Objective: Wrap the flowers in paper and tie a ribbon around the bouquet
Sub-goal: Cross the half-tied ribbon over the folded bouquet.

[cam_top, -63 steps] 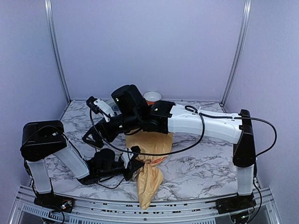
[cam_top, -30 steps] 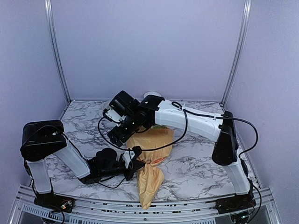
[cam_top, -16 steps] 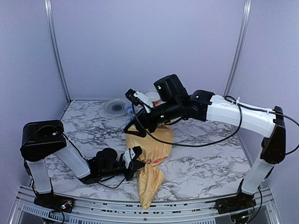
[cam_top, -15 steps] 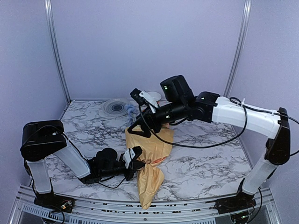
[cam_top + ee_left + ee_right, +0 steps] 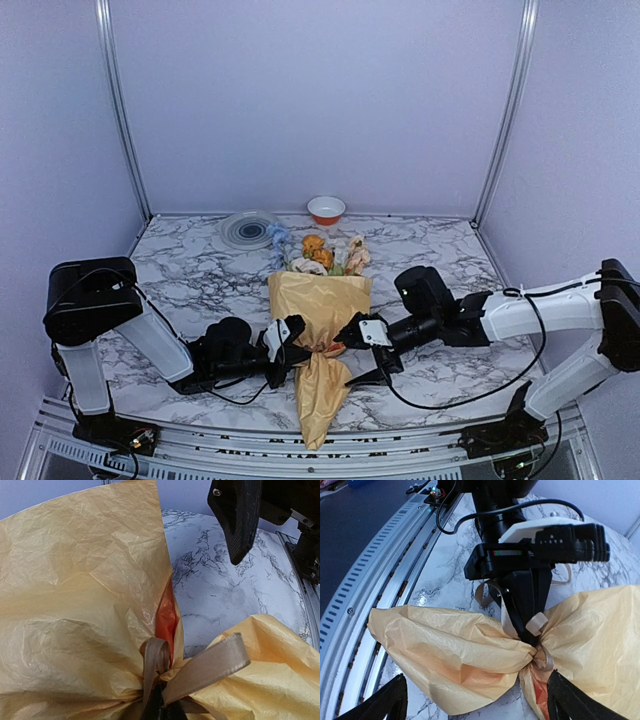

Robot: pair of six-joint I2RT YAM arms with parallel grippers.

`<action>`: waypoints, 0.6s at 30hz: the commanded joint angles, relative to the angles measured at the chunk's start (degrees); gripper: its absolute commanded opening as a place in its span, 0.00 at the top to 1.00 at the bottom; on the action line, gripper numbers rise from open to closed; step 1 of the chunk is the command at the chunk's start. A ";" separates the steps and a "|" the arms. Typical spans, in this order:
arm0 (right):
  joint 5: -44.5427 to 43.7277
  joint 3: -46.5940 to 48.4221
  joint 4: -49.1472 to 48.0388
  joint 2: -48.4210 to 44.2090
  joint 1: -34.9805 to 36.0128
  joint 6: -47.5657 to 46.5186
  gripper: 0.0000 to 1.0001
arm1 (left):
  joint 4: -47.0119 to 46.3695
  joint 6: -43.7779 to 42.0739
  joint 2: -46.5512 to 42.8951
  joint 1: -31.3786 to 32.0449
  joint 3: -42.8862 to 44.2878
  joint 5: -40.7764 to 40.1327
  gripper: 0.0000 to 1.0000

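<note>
Left jaws pinched shut on ribbon (image 5: 205, 667) at bouquet (image 5: 318, 300) neck near table (image 5: 450, 250) front edge; right jaws gaping, empty.

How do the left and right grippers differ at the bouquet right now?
The left gripper is shut on the ribbon at the waist of the bouquet; the right gripper holds nothing. Left fingers are pinched together; right fingers stand wide apart. Both lie low, facing the waist from opposite sides.
</note>
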State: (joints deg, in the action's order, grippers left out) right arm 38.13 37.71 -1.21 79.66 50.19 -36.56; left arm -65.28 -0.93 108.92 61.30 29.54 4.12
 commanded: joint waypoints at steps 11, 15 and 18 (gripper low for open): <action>-1.85 16.05 -1.04 17.02 2.21 -20.64 0.52 | 3.09 -0.71 -0.75 0.11 0.78 1.20 1.00; -0.75 16.76 -0.01 17.52 2.19 -20.78 0.84 | 3.31 -0.83 -0.76 -0.08 0.78 1.43 1.00; -1.08 18.92 3.16 19.01 2.20 -20.57 1.00 | 3.47 -0.76 -0.94 -0.13 0.71 1.68 1.00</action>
State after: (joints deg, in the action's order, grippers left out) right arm 36.16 52.51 -1.83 97.06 51.99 -56.73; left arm -64.55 -0.97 108.92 61.28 29.91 4.49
